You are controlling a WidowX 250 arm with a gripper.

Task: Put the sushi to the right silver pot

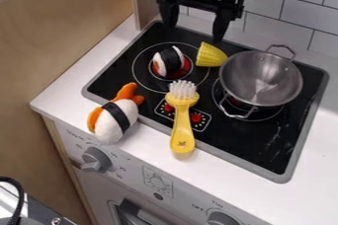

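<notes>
At the top of the camera view my gripper (194, 30) hangs over the rear of the stove, open, its two fingers pointing down with nothing between them. Just below it, on the left burner, lies a small white sushi (168, 61) with a black band and orange at its side. A larger white sushi (116, 120) with a black band and an orange tail lies at the stove's front left edge, partly on the white counter. The silver pot (261, 78) stands on the right burner, with a wire handle at front and back.
A yellow corn-like piece (210, 55) lies between the small sushi and the pot. A yellow brush (183, 124) lies across the stove's front edge, bristles toward the back. Behind the stove (249, 144) is a tiled wall (305, 14); a wooden panel (69, 31) stands at the left.
</notes>
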